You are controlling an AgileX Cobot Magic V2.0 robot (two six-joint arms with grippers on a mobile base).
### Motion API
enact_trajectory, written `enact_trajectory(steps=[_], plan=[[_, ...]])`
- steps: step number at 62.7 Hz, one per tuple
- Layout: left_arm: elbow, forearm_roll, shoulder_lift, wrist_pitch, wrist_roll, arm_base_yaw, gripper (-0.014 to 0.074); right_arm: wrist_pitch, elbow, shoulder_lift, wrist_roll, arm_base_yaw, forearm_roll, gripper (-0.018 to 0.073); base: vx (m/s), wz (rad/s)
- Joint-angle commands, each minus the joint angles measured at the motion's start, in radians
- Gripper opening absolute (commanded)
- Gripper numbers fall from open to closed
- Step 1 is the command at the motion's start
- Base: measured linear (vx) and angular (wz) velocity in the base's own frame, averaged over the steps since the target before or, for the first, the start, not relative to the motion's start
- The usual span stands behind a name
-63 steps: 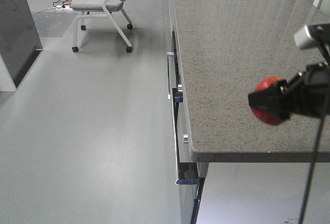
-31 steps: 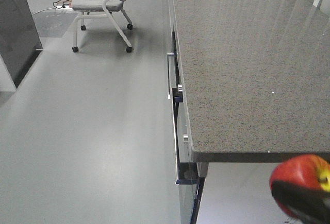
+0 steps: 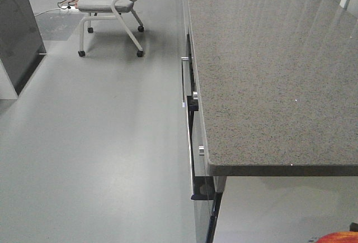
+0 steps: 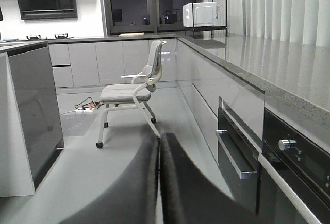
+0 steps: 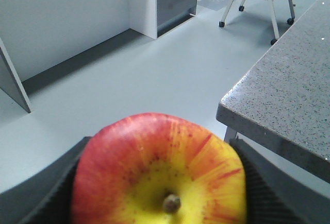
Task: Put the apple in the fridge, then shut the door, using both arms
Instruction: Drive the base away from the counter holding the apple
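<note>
Apple [image 5: 157,162] clamped between the right gripper [image 5: 160,188] jaws, just off the counter [image 5: 289,95] corner.
Stem dimple faces the wrist camera, so the stem axis runs toward the lens; left gripper [image 4: 160,183] jaws together.

Front view: apple [image 3: 339,237] is only a red sliver at the bottom edge. The chair [image 3: 109,0] back is cropped at the top, and the table [image 3: 268,86] runs off to the right.

Right wrist view: the apple's lower half is cut off. My right tool [image 5: 160,152] shows only blurred fingers [image 5: 36,198] at either side.

Left wrist view: my left tool [image 4: 159,183] is a dark blur, its base below the frame.
</note>
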Motion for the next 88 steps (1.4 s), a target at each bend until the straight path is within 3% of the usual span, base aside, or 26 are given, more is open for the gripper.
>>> enact_trajectory(steps=[1, 41, 88], plan=[[0.021, 0.0, -0.015, -0.075, -0.01, 0.001, -0.0006, -0.056, -0.023, 0.011, -0.003, -0.003, 0.049, 0.0366, 0.0, 0.0], [0.021, 0.0, -0.015, -0.075, -0.01, 0.001, -0.0006, -0.046, -0.023, 0.011, -0.003, -0.003, 0.049, 0.0366, -0.01, 0.02], [0.021, 0.0, -0.015, -0.075, -0.01, 0.001, -0.0006, -0.046, -0.023, 0.011, -0.003, -0.003, 0.049, 0.0366, -0.06, 0.23]])
